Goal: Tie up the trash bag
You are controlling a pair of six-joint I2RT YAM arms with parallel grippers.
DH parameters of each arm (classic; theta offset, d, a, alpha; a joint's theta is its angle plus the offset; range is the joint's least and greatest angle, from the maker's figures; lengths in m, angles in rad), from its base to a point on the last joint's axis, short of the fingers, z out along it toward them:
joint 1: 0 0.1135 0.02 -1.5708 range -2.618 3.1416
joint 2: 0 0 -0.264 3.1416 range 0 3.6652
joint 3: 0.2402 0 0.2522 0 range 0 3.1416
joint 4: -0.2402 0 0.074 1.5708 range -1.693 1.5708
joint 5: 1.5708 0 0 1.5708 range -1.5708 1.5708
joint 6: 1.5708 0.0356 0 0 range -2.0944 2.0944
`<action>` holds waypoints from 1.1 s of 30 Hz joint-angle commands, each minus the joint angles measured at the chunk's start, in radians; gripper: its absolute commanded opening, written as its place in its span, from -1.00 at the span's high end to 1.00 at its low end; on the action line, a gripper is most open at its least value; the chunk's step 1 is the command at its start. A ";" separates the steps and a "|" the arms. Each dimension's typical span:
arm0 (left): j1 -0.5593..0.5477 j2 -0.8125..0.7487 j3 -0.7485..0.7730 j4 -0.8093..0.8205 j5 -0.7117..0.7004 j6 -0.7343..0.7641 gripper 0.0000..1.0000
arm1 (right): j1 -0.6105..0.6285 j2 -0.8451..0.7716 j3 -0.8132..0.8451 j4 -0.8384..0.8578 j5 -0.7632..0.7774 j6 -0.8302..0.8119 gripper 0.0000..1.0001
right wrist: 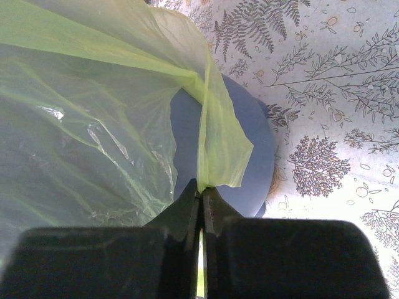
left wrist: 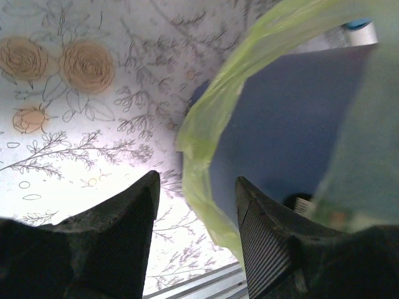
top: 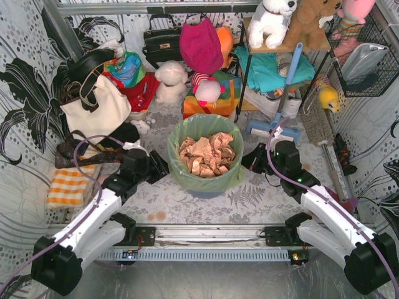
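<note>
- Closed tight, the right arm's (top: 330, 215) jaws pinch a fold of the thin, translucent light-green plastic trash bag (right wrist: 218, 137). The film rises straight from their tips and spreads out wide to one side.
- Apart and gripping nothing stand the left arm's (top: 93, 215) jaws. The bag's folded-over edge hangs just beyond the gap, nearer one finger than the other.
- Just past the plastic, ahead of both pairs of jaws, stands the round blue-grey plastic bin (right wrist: 255, 162), which the bag lines.
- Between the two pairs of jaws, crumpled tan paper (top: 207, 156) fills the bag.
- Beneath jaws and bin lies the pale flower-printed worktop (top: 187, 199).
</note>
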State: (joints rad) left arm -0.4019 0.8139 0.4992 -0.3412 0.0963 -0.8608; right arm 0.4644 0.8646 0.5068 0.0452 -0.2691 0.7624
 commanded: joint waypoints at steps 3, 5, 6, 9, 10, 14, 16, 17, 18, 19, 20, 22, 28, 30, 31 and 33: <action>0.004 0.072 -0.069 0.163 0.088 0.016 -0.21 | 0.004 -0.006 0.039 0.011 0.002 -0.002 1.00; 0.003 0.095 -0.082 0.211 0.102 0.017 -0.23 | 0.005 -0.002 0.037 0.014 0.002 -0.001 1.00; 0.003 0.108 -0.085 0.227 0.104 0.020 -0.24 | 0.004 0.000 0.037 0.015 0.000 0.000 1.00; 0.003 0.154 -0.095 0.288 0.133 0.029 -0.25 | 0.004 0.010 0.037 0.021 -0.006 0.002 1.00; 0.003 0.167 -0.100 0.307 0.138 0.027 -0.26 | 0.004 0.014 0.036 0.024 -0.008 0.004 1.00; 0.003 0.201 -0.123 0.368 0.156 0.017 -0.28 | 0.004 0.023 0.030 0.043 -0.012 0.009 1.00; 0.003 0.216 -0.130 0.385 0.157 0.017 -0.27 | 0.005 0.028 0.030 0.048 -0.013 0.009 1.00; 0.003 0.225 -0.133 0.391 0.156 0.017 -0.27 | 0.004 0.030 0.030 0.048 -0.014 0.008 1.00; 0.003 0.231 -0.135 0.392 0.155 0.020 -0.25 | 0.004 0.032 0.029 0.049 -0.016 0.009 1.00; 0.003 0.238 -0.134 0.387 0.150 0.023 -0.19 | 0.004 0.034 0.029 0.052 -0.017 0.009 1.00; 0.003 0.240 -0.138 0.383 0.145 0.024 -0.11 | 0.004 0.036 0.027 0.052 -0.018 0.009 1.00; 0.003 0.240 -0.140 0.371 0.134 0.023 0.03 | 0.004 0.038 0.028 0.055 -0.022 0.008 1.00; 0.006 0.210 -0.139 0.335 0.115 0.032 0.29 | 0.005 0.038 0.030 0.056 -0.025 0.005 1.00; 0.005 0.194 -0.122 0.303 0.113 0.041 0.49 | 0.005 0.036 0.030 0.058 -0.024 0.008 1.00; 0.006 0.185 -0.110 0.280 0.115 0.047 0.58 | 0.005 0.034 0.030 0.059 -0.023 0.007 1.00; 0.005 0.155 -0.073 0.223 0.114 0.072 0.70 | 0.004 0.029 0.032 0.059 -0.021 0.007 1.00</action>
State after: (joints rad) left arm -0.3977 1.0168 0.3630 -0.0578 0.2222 -0.8391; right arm 0.4644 0.9024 0.5083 0.0551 -0.2703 0.7662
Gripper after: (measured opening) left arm 0.192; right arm 0.003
